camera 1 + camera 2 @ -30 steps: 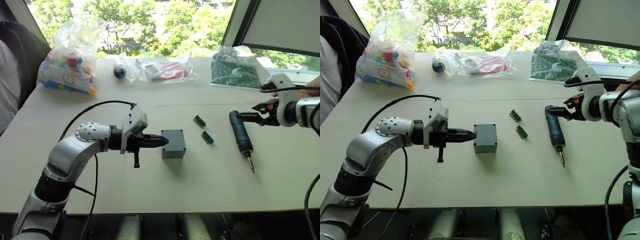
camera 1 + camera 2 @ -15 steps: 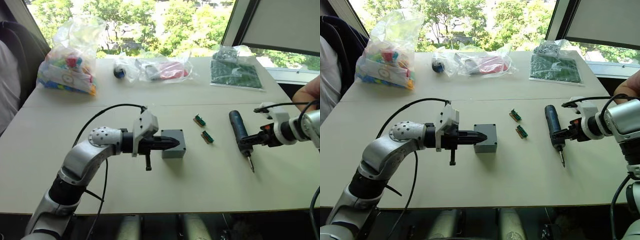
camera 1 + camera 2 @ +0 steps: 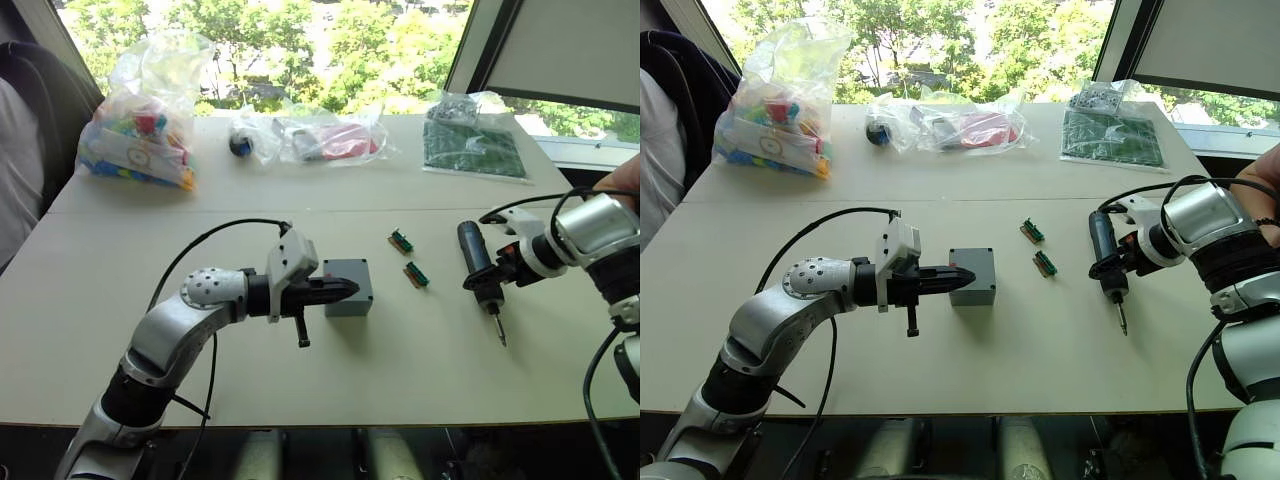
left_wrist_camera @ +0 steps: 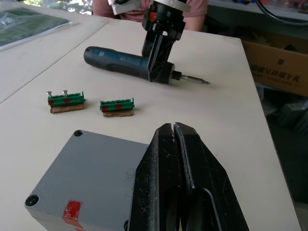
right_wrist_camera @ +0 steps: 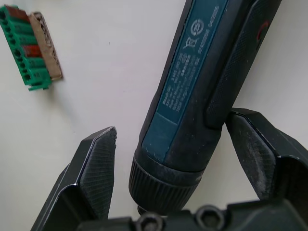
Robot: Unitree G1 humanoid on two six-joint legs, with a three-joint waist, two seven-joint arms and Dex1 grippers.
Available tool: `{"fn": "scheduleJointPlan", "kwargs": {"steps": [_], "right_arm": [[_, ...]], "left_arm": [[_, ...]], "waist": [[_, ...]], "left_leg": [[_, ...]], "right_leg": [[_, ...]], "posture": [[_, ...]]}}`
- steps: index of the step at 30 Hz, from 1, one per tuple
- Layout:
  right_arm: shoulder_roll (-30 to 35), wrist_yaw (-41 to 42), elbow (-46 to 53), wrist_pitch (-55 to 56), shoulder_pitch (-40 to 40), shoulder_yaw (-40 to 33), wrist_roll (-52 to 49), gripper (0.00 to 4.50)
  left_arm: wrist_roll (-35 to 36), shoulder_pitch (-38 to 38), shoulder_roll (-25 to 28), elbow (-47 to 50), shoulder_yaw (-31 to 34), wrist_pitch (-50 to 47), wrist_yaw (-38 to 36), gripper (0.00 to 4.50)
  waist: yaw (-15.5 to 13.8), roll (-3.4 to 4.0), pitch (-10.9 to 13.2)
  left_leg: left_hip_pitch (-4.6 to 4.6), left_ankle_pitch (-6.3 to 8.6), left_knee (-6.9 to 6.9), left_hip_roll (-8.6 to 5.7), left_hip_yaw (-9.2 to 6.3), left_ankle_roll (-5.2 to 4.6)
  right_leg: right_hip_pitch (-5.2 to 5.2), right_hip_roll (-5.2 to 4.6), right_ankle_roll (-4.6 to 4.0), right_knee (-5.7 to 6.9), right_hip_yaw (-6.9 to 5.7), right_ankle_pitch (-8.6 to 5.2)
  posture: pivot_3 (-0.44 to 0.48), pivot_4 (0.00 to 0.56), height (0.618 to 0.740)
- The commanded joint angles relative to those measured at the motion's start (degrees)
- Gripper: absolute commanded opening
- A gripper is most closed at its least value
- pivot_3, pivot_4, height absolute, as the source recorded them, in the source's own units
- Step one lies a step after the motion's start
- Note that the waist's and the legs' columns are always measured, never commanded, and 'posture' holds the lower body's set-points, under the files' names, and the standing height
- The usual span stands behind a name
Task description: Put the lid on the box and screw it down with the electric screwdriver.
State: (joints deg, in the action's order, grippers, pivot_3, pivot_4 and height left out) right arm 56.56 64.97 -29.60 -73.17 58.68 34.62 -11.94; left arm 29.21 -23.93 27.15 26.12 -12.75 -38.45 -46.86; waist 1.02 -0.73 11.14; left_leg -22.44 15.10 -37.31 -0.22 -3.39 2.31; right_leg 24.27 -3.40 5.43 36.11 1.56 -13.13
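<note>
While lying flat on the table (image 3: 420, 370), electric screwdriver (image 3: 479, 270) sits between spread jaws of right gripper (image 3: 487, 279), near its bit end, one finger on each side, not yet pinched. Right arm bent in from the side, low over the table. Left gripper (image 3: 345, 291) stretched level, jaws pressed together, tips over the box (image 3: 350, 287). Small red mark on box side. Printed label on screwdriver body, unreadable. 2 green terminal blocks (image 3: 408, 257) between box and screwdriver.
</note>
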Motion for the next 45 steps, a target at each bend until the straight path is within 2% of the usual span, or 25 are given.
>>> {"fn": "scheduleJointPlan", "kwargs": {"steps": [1, 4, 12, 15, 18, 20, 22, 25, 27, 30, 34, 38, 41, 45], "right_arm": [[-0.75, 2.42, -2.22, 2.58, 1.43, 2.12, 3.27, 2.81], [-1.35, 4.22, -3.17, 3.99, 1.08, 3.69, 5.32, 1.86], [-3.41, 4.77, -10.43, 8.68, 1.93, 2.22, 10.54, 1.78], [-5.03, 0.28, -17.9, 10.24, 8.47, -5.75, 9.6, 1.78], [-6.74, -5.73, -24.42, 10.35, 16.01, -15.21, 6.85, 1.78], [-7.31, -10.46, -27.3, 9.87, 20.56, -23.21, 3.84, 1.78], [-8.01, -14.44, -26.85, 9.32, 22.92, -34.39, -2.12, 1.78], [-11.74, -18.83, -14.48, 12.35, 18.05, -51.02, -11.67, 1.78], [-20.27, -25.79, 3.96, 19.27, 9.38, -62.97, -18.16, 1.78], [-30.45, -33.53, 22.7, 16.32, 0.91, -67.72, -24.88, 1.78], [-39.61, -38.24, 37.28, 16.09, -7.64, -66.77, -31.72, 1.78], [-44.35, -40.41, 44.1, 18.21, -13.75, -64.08, -35.06, 1.78], [-45.16, -38.33, 49.14, 20.55, -20.99, -58.21, -34.25, 1.78], [-44.14, -37.94, 51.33, 22.84, -24.66, -53.13, -33.36, 1.78]], "left_arm": [[0.01, 0.4, -0.53, 2.44, 0.23, 0.57, 1.39, 0.0], [0.03, 0.6, -0.56, 2.43, 0.25, 0.65, 1.77, 0.0], [-0.11, -0.28, -0.44, 0.95, 0.4, 1.06, 1.72, 0.0], [-0.31, -0.8, -0.26, -0.54, 0.72, 1.35, 1.27, 0.0], [0.17, -1.25, 0.07, -2.33, 1.86, 1.46, 0.57, 0.0], [1.2, -1.95, 0.08, -4.03, 3.22, 1.24, -0.09, 0.0], [2.09, -3.21, 0.32, -5.99, 4.33, 0.96, -1.09, 0.0], [2.8, -4.85, 0.98, -8.41, 5.44, 0.46, -2.6, 0.0], [2.52, -6.17, 1.99, -10.45, 5.34, 0.14, -4.02, 0.0], [2.01, -7.61, 3.33, -12.76, 4.97, 0.05, -5.95, 0.0], [1.73, -9.9, 3.44, -14.95, 4.22, -0.84, -7.03, 0.0], [0.46, -11.2, 3.89, -16.38, 2.73, -0.9, -8.58, 0.0], [-2.64, -13.09, 3.16, -19.16, -0.37, 0.48, -9.19, 0.0], [-6.62, -13.44, 2.6, -22.28, -3.13, 3.59, -9.89, 0.0]], "waist": [[0.01, 0.0, 0.0], [0.03, -0.01, -0.01], [0.03, -0.2, -0.13], [0.21, -0.21, -0.13], [0.23, 0.14, 0.03], [0.28, 0.25, 0.08], [0.17, 0.26, 0.08], [0.04, 0.26, 0.08], [0.16, 0.14, 0.02], [0.05, 0.25, 0.03], [-0.36, 0.29, 0.05], [-0.09, 0.28, 0.04], [-0.04, 0.25, 0.01], [0.79, 0.27, 0.03]], "left_leg": [[0.0, 0.0, 0.0, 0.0, 0.0, 0.0], [0.02, 0.0, 0.0, 0.0, -0.02, 0.0], [0.09, 0.0, -0.09, 0.0, -0.03, 0.01], [0.16, 0.0, -0.17, 0.0, -0.02, 0.01], [0.04, -0.03, -0.21, -0.07, 0.08, 0.06], [-0.03, -0.04, -0.04, -0.07, 0.14, 0.08], [-0.05, -0.05, 0.19, -0.04, 0.09, 0.09], [-0.08, -0.05, 0.32, 0.06, -0.08, 0.08], [-0.07, -0.03, 0.34, 0.07, -0.07, 0.05], [-0.1, -0.02, 0.3, 0.06, -0.06, 0.04], [-0.16, -0.05, 0.13, 0.01, -0.1, 0.09], [-0.16, -0.08, 0.01, -0.06, -0.02, 0.12], [0.03, -0.08, 0.09, -0.04, -0.1, 0.12], [0.02, -0.08, 0.13, -0.01, -0.05, 0.12]], "right_leg": [[0.0, 0.0, 0.0, 0.01, 0.0, 0.0], [0.0, 0.01, 0.01, 0.03, -0.01, 0.0], [-0.18, 0.01, -0.01, 0.0, -0.02, 0.0], [-0.31, 0.0, -0.05, -0.02, -0.02, 0.01], [-0.13, -0.11, -0.05, 0.01, 0.02, 0.06], [0.09, -0.1, 0.05, 0.03, 0.07, 0.12], [0.22, -0.04, 0.05, 0.05, 0.06, 0.12], [0.22, 0.13, 0.03, 0.0, -0.05, 0.09], [0.19, 0.14, 0.05, -0.03, -0.03, 0.08], [0.21, 0.08, 0.09, 0.06, -0.01, 0.08], [0.19, 0.0, 0.1, 0.13, -0.05, 0.1], [0.15, -0.09, 0.18, 0.11, 0.02, 0.15], [-0.01, -0.01, 0.18, 0.09, -0.03, 0.14], [0.06, 0.04, 0.17, 0.11, 0.04, 0.14]], "posture": [[0.0, 0.15, 0.74], [0.0, 0.15, 0.74], [0.0, 0.15, 0.74], [0.0, 0.15, 0.74], [0.0, 0.15, 0.74], [0.0, 0.15, 0.74], [0.0, 0.15, 0.74], [0.0, 0.15, 0.74], [0.0, 0.15, 0.74], [0.0, 0.15, 0.74], [0.0, 0.15, 0.74], [0.0, 0.15, 0.74], [0.0, 0.15, 0.74], [0.0, 0.15, 0.74]]}}
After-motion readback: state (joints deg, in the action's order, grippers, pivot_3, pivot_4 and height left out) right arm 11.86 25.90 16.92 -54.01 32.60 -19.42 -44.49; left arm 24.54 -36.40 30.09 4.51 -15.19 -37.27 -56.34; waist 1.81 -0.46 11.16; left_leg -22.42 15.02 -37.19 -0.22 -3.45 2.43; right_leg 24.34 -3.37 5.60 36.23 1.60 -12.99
